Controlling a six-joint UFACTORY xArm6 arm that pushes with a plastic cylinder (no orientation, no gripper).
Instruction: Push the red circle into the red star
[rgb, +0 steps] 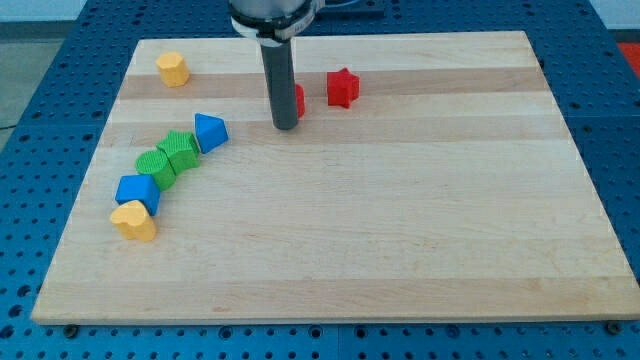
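From the green pair (170, 156) you'll see a blue block (210, 132) touching upper right, another blue (137, 191) and yellow heart (133, 221) lower left, yellow block (173, 69) well above, on the bench (400, 230).

My tip (286, 126) against red circle (298, 100)

The pale wooden table (400, 240) carries a red star (342, 88), half-hidden red circle (298, 100), and yellow, green and blue blocks.

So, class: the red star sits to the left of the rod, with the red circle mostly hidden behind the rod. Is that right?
Not quite. The camera view shows the red star to the right of the rod, not the left. The red circle is indeed mostly hidden behind the rod, just above my tip.
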